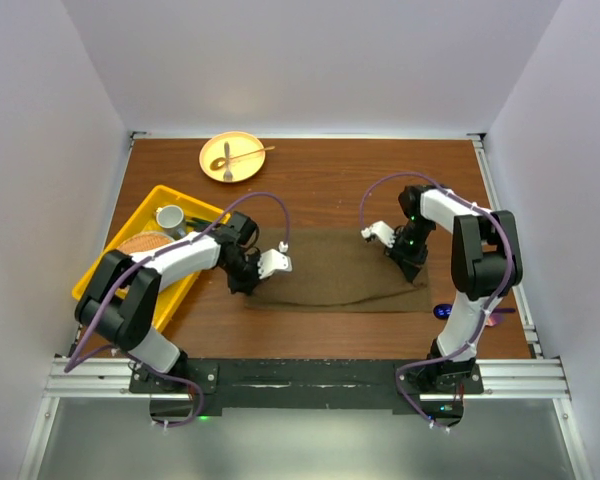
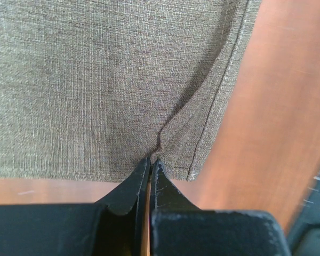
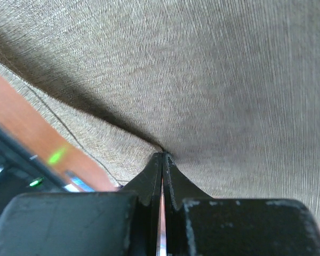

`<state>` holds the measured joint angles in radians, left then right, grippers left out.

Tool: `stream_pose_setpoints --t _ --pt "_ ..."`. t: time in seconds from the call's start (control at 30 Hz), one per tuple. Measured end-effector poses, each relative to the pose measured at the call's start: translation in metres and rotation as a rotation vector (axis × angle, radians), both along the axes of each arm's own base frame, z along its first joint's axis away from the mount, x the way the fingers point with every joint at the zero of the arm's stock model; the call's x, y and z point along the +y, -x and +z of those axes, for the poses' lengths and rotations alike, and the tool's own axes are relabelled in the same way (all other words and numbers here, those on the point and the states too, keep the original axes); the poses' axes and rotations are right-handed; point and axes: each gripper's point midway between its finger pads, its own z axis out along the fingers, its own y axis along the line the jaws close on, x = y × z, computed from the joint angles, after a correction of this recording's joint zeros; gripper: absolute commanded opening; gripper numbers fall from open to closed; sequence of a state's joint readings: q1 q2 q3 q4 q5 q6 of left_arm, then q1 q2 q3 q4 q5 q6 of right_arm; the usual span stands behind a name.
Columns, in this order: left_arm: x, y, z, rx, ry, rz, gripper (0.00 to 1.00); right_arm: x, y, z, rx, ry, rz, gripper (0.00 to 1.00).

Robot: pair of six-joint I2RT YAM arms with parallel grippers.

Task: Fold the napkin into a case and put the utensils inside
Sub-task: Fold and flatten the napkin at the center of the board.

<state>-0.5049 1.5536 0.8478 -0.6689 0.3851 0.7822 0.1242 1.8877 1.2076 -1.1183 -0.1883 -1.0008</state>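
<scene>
Wood tabletop [image 1: 330, 190]: napkin [image 1: 330, 270] looks part-folded, left hand [image 2: 150, 165] & right hand [image 3: 162, 157] pinching its ends; utensils [image 1: 230, 155] at 11 o'clock, not in yet.

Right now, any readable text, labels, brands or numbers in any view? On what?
None readable in any view.
The napkin is plain cloth with no tag or print showing.
The yellow plate and the yellow tray show no markings.
Any print on the arm housings is too small to make out.
</scene>
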Motion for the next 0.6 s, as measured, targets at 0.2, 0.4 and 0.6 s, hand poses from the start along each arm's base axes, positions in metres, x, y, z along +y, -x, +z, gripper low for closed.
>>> stream_pose_setpoints --t 0.2,0.4,0.6 --pt "0.000 -0.032 0.004 -0.080 -0.019 0.011 0.00 0.000 -0.027 0.014 -0.091 -0.005 -0.002 0.00" --pt "0.000 -0.033 0.011 -0.084 -0.018 0.009 0.00 -0.001 -0.014 0.035 -0.102 -0.014 0.011 0.00" --pt "-0.004 -0.033 0.037 -0.118 0.018 -0.001 0.00 0.000 0.003 0.055 -0.109 -0.036 0.025 0.00"
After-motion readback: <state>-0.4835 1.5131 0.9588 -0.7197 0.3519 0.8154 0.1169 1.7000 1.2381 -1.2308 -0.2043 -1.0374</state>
